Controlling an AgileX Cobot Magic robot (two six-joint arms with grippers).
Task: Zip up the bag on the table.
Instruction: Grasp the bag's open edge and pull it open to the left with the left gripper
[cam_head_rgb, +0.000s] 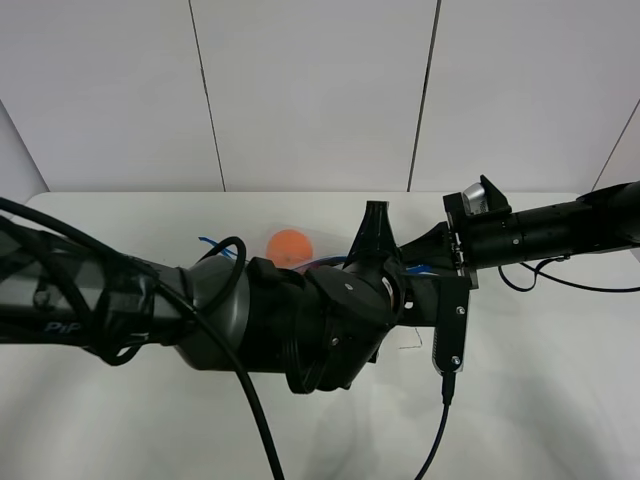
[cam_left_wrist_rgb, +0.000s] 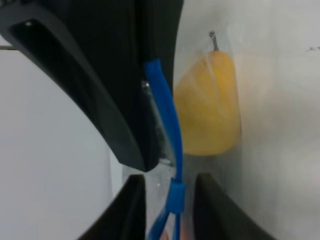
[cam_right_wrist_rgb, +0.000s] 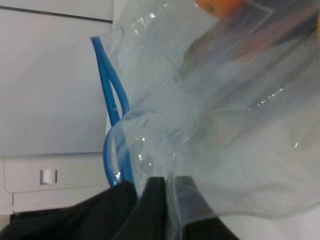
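The clear bag (cam_right_wrist_rgb: 225, 125) lies on the white table (cam_head_rgb: 560, 400), mostly hidden behind my left arm in the high view. Its orange (cam_head_rgb: 291, 245) and bits of the blue zipper strip (cam_head_rgb: 212, 241) show. My right gripper (cam_right_wrist_rgb: 145, 195) is shut on the bag's edge beside the blue strip (cam_right_wrist_rgb: 111, 115). My left gripper (cam_left_wrist_rgb: 170, 182) has its jaws on either side of the blue strip (cam_left_wrist_rgb: 165, 110), with gaps around the blue slider (cam_left_wrist_rgb: 175, 196). A yellow fruit (cam_left_wrist_rgb: 210, 110) shows through the plastic. The eggplant is hidden.
My left arm (cam_head_rgb: 250, 320) fills the middle of the high view, with a black cable (cam_head_rgb: 255, 420) trailing to the front. My right arm (cam_head_rgb: 545, 232) reaches in from the right, also with a cable (cam_head_rgb: 440, 440). A white panelled wall (cam_head_rgb: 320, 90) stands behind the table.
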